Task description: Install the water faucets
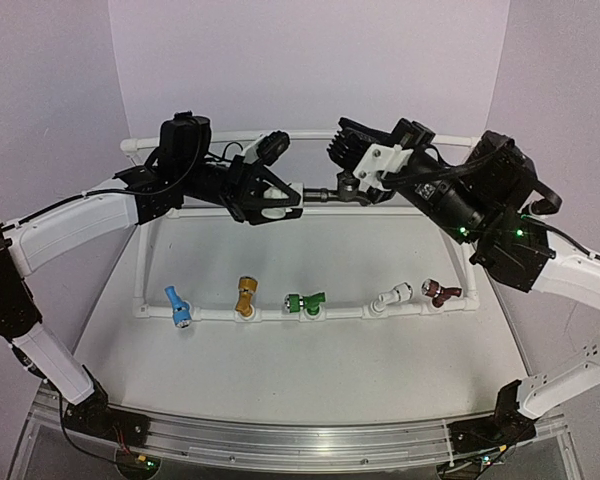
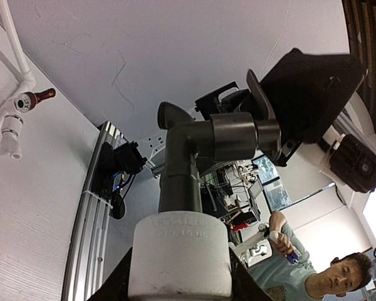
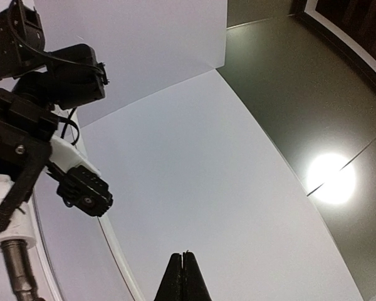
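Observation:
A dark grey faucet (image 1: 332,193) with a bent lever is held up in the air above the table by its white fitting (image 1: 276,209). My left gripper (image 1: 270,203) is shut on that fitting. The left wrist view shows the fitting (image 2: 178,257) wedged between the fingers (image 2: 118,287) and the faucet body (image 2: 189,157) rising from it. My right gripper (image 1: 338,150) hovers just above and to the right of the faucet. It is shut with nothing in it (image 3: 185,263) and points at the back wall. The faucet's stem (image 3: 15,279) shows at the lower left of the right wrist view.
A white pipe frame (image 1: 140,262) stands on the table. Its front rail carries blue (image 1: 176,305), gold (image 1: 245,296), green (image 1: 305,302), white (image 1: 392,296) and maroon (image 1: 440,292) faucets. The maroon one (image 2: 34,99) also shows in the left wrist view. White walls close in the back and sides.

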